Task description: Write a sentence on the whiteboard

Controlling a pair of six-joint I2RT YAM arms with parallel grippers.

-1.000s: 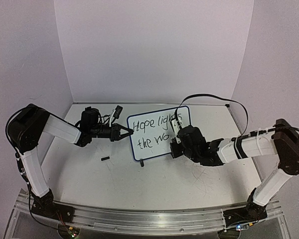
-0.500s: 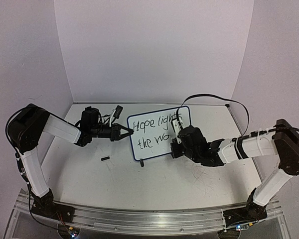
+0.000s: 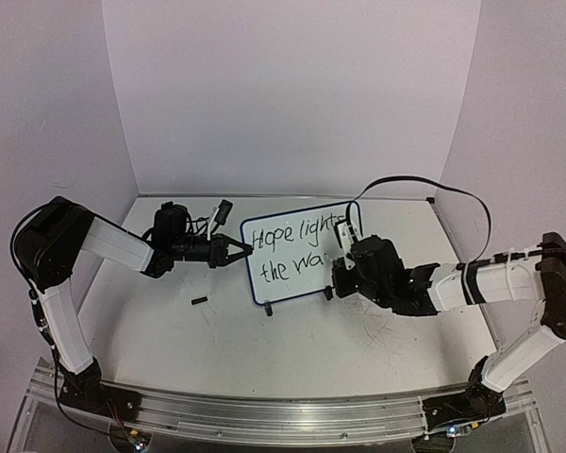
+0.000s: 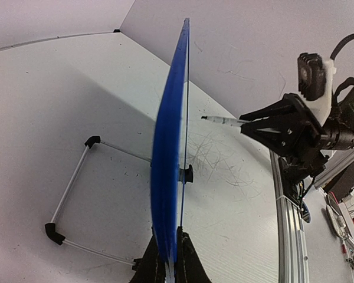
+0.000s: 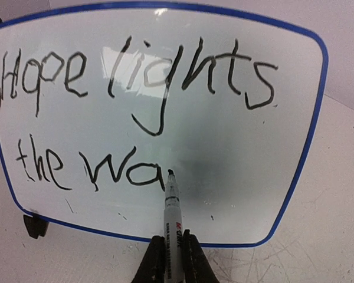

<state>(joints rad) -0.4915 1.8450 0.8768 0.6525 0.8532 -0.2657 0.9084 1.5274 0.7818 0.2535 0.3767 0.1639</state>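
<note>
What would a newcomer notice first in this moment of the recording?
The small white rectangular whiteboard with a blue rim, upright at mid-table, reads "Hope lights the wa" in black handwriting. The right tool grips a grey-white marker pen with a black tip, its tip just by the final "a". The left tool pinches the board's left edge.

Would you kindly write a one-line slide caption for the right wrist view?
The right gripper holds a marker with its tip close to the whiteboard, which reads "Hope lights the wa".

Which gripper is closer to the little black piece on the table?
Left. The left gripper, on the whiteboard edge, sits beyond the black piece; the right gripper, holding a marker, is farther right.
</note>
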